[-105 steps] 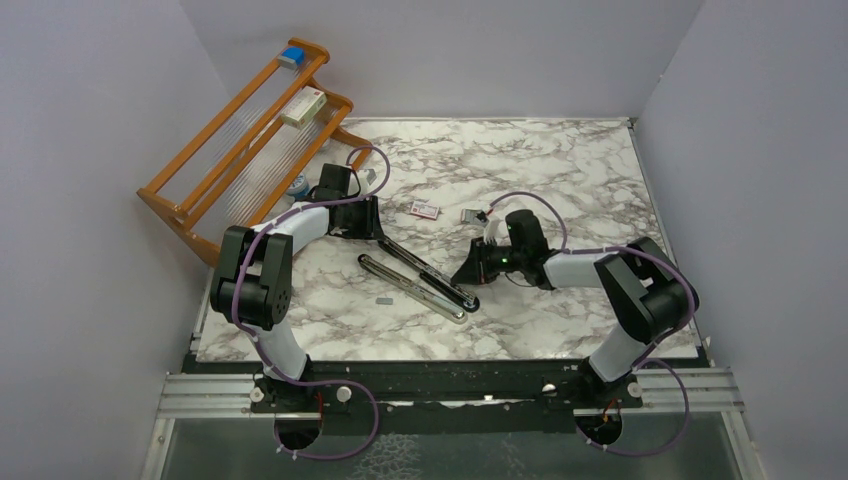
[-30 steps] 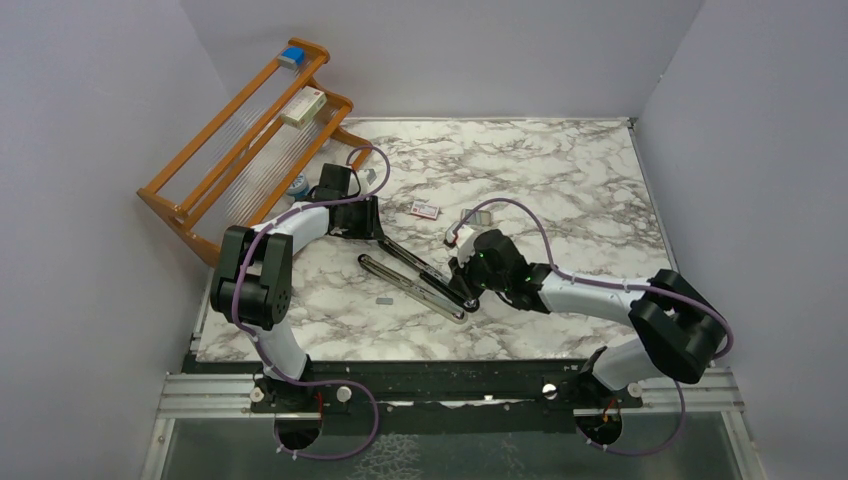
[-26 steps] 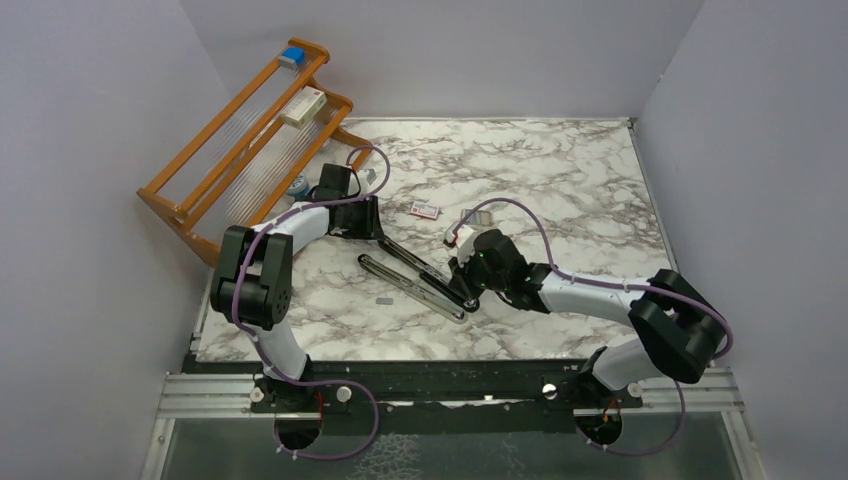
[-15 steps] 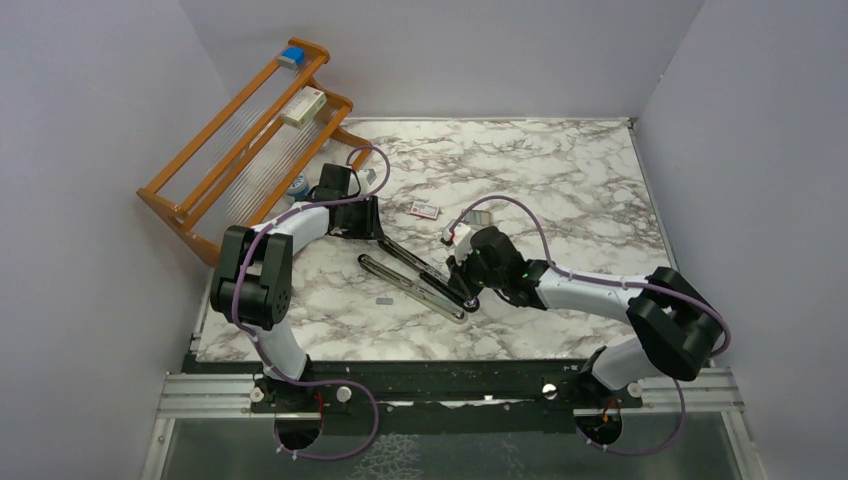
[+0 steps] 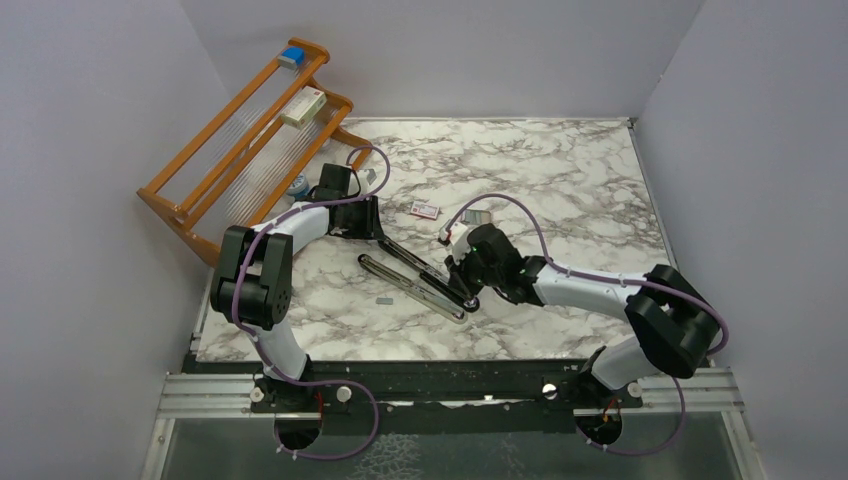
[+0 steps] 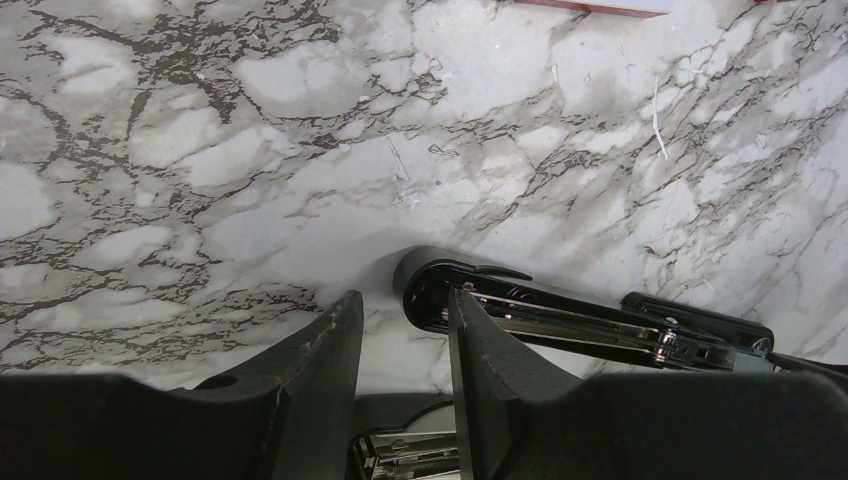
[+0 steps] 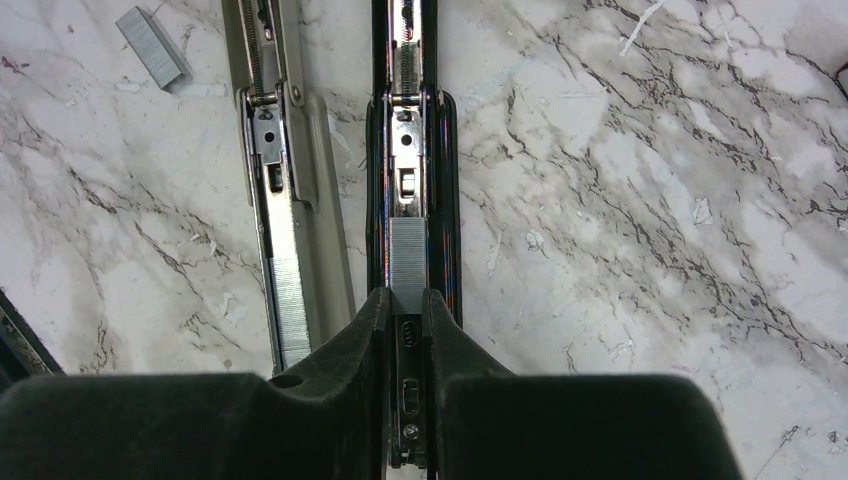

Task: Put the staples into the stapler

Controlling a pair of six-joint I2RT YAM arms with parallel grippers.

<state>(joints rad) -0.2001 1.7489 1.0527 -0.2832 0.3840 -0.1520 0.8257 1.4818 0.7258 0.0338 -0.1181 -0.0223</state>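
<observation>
The staples [image 7: 408, 262] are lying as a short silver strip in the shiny rail of the stapler [image 7: 404, 140]. The black stapler is lying open on the marble table [image 7: 620, 200], near the middle. The right gripper [image 7: 405, 305] is pinching the near end of the staples, with its jaws close together. A grey stapler-like tool [image 7: 275, 150] is lying open just beside the black one, on its left in the right wrist view. A spare strip [image 7: 152, 45] is lying alone on the table past that tool.

The left gripper [image 6: 400, 300] is sitting at the far end of the stapler [image 6: 560, 320]. Its jaws are standing partly apart, and I cannot tell if they are squeezing anything. A small red-and-white packet [image 5: 425, 209] is lying farther back. A wooden rack [image 5: 240, 140] is leaning at the far left.
</observation>
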